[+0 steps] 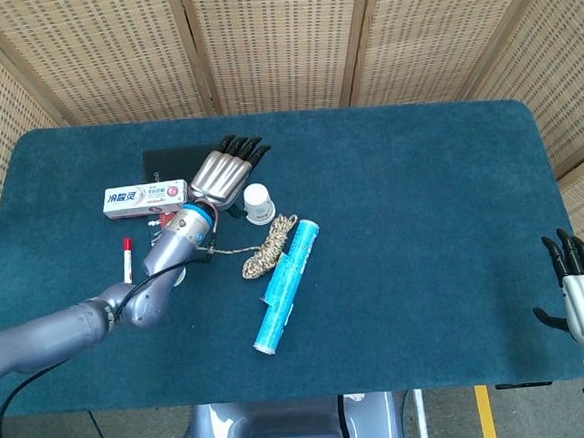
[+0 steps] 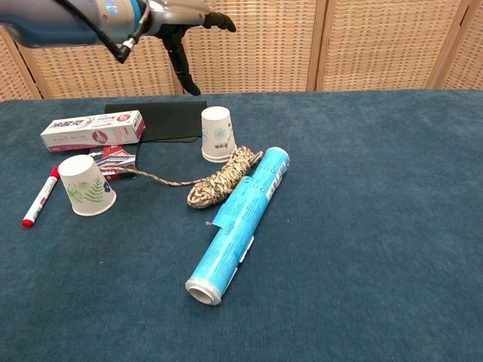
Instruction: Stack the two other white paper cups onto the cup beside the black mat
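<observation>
An upside-down white paper cup stack (image 2: 217, 134) stands just right of the black mat (image 2: 162, 121); the head view shows it as one nested cup stack (image 1: 259, 202). Another white cup (image 2: 87, 185) with a leaf print stands upside down at the front left. My left hand (image 1: 224, 170) hovers above and left of the stack, fingers spread, holding nothing; the chest view has this left hand (image 2: 178, 18) high at the top edge. My right hand (image 1: 582, 293) hangs off the table's right front corner, fingers straight and apart, empty.
A toothpaste box (image 2: 93, 130) lies left of the mat, a red marker (image 2: 41, 197) further front. A coil of rope (image 2: 223, 176) touches the stack's right side, with a blue roll (image 2: 241, 220) beside it. A small red packet (image 2: 113, 160) lies by the lone cup.
</observation>
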You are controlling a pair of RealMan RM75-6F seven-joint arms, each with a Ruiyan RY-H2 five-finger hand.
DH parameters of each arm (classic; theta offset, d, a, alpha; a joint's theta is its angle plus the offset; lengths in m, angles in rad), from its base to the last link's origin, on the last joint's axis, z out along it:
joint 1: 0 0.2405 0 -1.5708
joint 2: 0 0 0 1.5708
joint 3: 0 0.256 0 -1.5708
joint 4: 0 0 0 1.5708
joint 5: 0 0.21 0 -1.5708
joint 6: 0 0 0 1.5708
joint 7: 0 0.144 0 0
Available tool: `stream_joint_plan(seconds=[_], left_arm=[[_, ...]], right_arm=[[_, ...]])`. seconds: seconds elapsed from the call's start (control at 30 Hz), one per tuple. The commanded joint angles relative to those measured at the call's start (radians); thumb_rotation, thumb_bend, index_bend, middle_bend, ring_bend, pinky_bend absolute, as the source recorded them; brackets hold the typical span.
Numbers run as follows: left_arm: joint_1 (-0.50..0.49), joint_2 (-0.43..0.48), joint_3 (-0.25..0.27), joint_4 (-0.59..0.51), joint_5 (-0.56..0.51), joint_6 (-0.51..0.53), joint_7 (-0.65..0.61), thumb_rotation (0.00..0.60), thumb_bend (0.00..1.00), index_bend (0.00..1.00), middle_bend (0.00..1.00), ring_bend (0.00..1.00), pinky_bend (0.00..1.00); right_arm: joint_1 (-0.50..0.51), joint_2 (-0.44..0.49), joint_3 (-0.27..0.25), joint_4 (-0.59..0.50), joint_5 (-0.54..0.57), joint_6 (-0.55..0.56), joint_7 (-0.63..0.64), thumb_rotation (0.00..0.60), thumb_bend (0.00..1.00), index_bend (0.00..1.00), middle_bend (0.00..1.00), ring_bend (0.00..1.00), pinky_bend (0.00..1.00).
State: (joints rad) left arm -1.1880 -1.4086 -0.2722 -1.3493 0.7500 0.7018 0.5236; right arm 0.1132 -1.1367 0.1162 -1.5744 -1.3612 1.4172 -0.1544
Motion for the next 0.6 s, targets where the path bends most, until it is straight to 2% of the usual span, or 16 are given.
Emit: stream_joint_plan(seconds=[0.03, 0.17, 0.23, 0.33, 0.43, 0.6], left_arm=[[0.136, 0.158, 0.081, -0.183, 0.180, 0.060, -0.098, 0.600, 0.00, 0.00, 0.00, 0.00, 0.06], [0.225, 0.236, 0.148, -0.255, 0.287, 0.087, -0.167, 0.600, 0.00, 0.01, 0.00, 0.00, 0.14], [0.287, 0.268, 0.190, -0.270, 0.375, 0.128, -0.219, 0.600, 0.00, 0.04, 0.01, 0.02, 0.18], [0.353, 0.274, 0.241, -0.238, 0.474, 0.173, -0.284, 0.600, 0.00, 0.09, 0.05, 0.05, 0.21], [0.383, 0.267, 0.265, -0.207, 0.521, 0.188, -0.331, 0.600, 0.00, 0.12, 0.07, 0.07, 0.22], [0.433, 0.213, 0.302, -0.092, 0.608, 0.204, -0.453, 0.600, 0.00, 0.17, 0.11, 0.11, 0.22]], right_arm=[[0.001, -0.001, -0.003, -0.002, -0.004, -0.001, -0.002, 0.600, 0.00, 0.00, 0.00, 0.00, 0.00], [0.000, -0.001, -0.007, -0.008, -0.014, 0.004, -0.006, 0.600, 0.00, 0.00, 0.00, 0.00, 0.00], [0.000, -0.002, -0.010, -0.013, -0.021, 0.007, -0.010, 0.600, 0.00, 0.00, 0.00, 0.00, 0.00], [-0.001, -0.003, -0.014, -0.017, -0.028, 0.011, -0.016, 0.600, 0.00, 0.00, 0.00, 0.00, 0.00], [-0.002, -0.003, -0.015, -0.019, -0.032, 0.012, -0.018, 0.600, 0.00, 0.00, 0.00, 0.00, 0.00], [-0.002, -0.003, -0.018, -0.023, -0.039, 0.015, -0.021, 0.600, 0.00, 0.00, 0.00, 0.00, 0.00]])
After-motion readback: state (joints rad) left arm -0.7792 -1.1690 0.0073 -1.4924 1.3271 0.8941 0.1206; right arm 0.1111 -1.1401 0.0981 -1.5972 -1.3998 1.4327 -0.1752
